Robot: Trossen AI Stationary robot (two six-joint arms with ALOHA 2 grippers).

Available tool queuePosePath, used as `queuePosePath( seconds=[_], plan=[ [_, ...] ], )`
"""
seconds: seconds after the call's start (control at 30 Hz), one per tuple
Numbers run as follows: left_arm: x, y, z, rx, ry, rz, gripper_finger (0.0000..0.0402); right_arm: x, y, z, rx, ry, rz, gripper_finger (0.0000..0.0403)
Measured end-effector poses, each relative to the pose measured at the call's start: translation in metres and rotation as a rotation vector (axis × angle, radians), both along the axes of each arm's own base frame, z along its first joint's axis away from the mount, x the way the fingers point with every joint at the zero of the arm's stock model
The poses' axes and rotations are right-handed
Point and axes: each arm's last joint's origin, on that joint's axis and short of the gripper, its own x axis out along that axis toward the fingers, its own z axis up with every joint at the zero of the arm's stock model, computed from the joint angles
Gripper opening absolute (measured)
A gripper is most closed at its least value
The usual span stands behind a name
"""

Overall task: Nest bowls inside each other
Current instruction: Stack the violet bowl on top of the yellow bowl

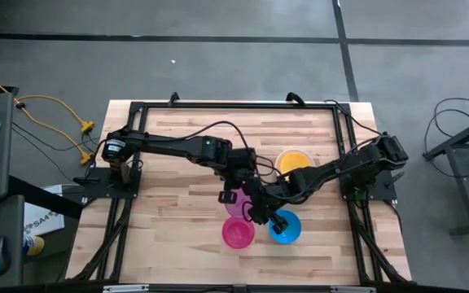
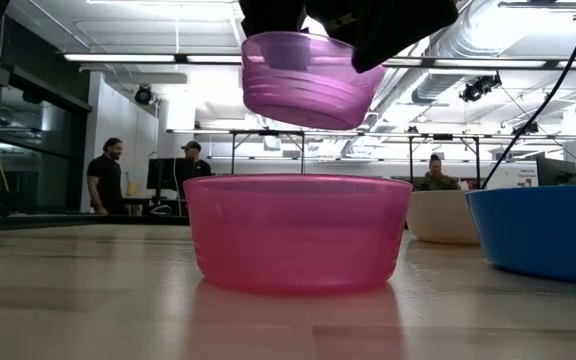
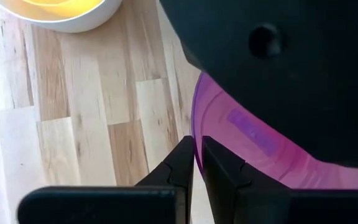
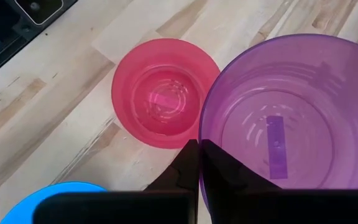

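A purple bowl (image 2: 303, 85) hangs in the air above the pink-red bowl (image 2: 298, 235), which stands on its base on the wooden table (image 1: 169, 212). Both my left gripper (image 3: 196, 152) and my right gripper (image 4: 199, 155) are shut on the purple bowl's rim. In the high view the left gripper (image 1: 234, 189) comes in from the far left and the right gripper (image 1: 252, 209) from the right. The blue bowl (image 1: 285, 227) stands just right of the pink-red one. A yellow bowl (image 1: 293, 158) sits inside the white bowl (image 2: 446, 216) behind the purple one. My left gripper pinches the purple bowl's rim (image 3: 195, 127), one finger inside the bowl and one outside. The fingers slant down from the far left side. The bowl hangs clear of the table, mouth up. My right gripper pinches the purple bowl's rim (image 4: 199, 138), one finger inside the wall and one outside. The fingers slant down from the table's right side. The bowl is lifted clear, mouth up, over the pink-red bowl (image 4: 165, 93).
A black frame (image 1: 234, 104) runs around the tabletop. My two arms cross closely over the table's middle. Bare wood lies to the left of the bowls (image 1: 169, 212). People stand and sit in the room beyond the far edge (image 2: 108, 175).
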Motion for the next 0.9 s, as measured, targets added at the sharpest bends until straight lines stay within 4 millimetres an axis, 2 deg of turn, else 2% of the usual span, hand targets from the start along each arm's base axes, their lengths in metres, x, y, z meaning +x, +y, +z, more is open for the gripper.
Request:
queuePosePath(
  seconds=[0.67, 0.9],
  plan=[
    [0.0006, 0.0001, 0.0004, -0.034, 0.002, 0.072, 0.0028, -0.0002, 0.0001, -0.0001, 0.004, 0.003, 0.003, 0.0003],
    [0.0010, 0.0001, 0.0010, -0.044, -0.001, 0.092, 0.0084, -0.0005, 0.0006, -0.0015, 0.010, 0.012, 0.007, 0.0003]
  ],
)
